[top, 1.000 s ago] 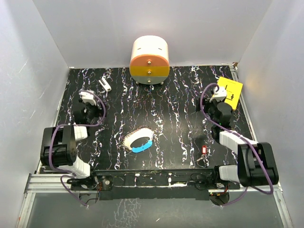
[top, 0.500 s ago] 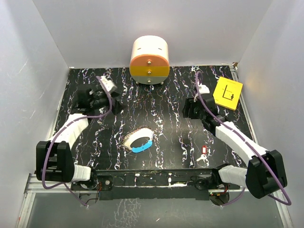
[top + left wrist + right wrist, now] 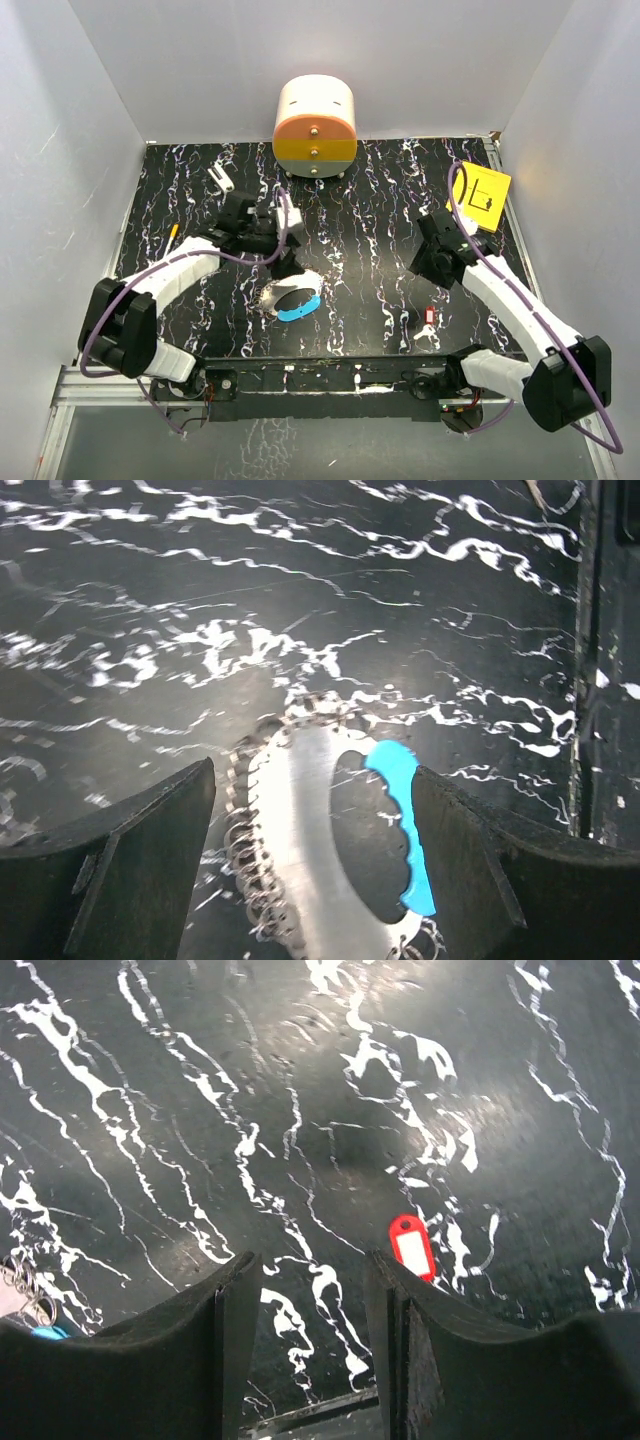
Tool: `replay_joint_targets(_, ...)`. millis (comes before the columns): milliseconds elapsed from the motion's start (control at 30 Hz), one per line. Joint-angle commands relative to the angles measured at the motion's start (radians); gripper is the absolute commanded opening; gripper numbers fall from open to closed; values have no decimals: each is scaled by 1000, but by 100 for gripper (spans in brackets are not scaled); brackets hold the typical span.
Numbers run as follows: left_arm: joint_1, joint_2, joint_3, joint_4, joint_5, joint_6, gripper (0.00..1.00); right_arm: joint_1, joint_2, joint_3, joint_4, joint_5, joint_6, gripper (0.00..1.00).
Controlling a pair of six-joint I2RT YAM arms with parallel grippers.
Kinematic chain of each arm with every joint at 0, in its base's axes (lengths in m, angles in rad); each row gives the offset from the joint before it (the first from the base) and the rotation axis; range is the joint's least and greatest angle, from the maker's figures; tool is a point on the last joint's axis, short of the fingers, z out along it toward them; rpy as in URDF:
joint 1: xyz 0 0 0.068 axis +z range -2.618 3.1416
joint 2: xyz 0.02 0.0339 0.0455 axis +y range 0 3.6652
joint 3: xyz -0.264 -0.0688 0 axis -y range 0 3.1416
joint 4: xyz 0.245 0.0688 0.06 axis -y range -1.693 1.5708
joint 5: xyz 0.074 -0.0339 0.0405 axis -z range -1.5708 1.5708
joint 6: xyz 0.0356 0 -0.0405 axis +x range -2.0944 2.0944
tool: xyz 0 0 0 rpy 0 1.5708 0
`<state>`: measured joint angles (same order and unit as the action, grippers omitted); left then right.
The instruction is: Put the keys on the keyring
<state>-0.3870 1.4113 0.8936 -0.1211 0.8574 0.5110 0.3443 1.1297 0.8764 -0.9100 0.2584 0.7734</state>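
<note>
The left gripper (image 3: 312, 780) stands wide and empty directly above the keyring (image 3: 402, 825), which lies flat on the table (image 3: 380, 200) near its front edge. The right gripper (image 3: 312, 1265), its jaws narrower and also holding nothing, hangs near the red key (image 3: 411, 1247), which lies well apart from the ring. Nothing is joined yet, so both pickups and the threading remain. The left arm (image 3: 180, 270) and right arm (image 3: 500, 290) both reach inward, wrists tipped down.
</note>
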Motion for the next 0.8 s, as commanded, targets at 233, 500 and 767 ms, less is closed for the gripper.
replay_joint_targets(233,-250,12,24,-68,-182,85,78,6,-217,-84,-248,130,291,35)
replay_joint_targets(500,-323,10,32,-92,-300,88,77,7,-178,-95,-288,46,340,56)
replay_joint_targets(767,-387,-2,40,-169,-375,118,74,7,-171,-164,-259,-3,396,57)
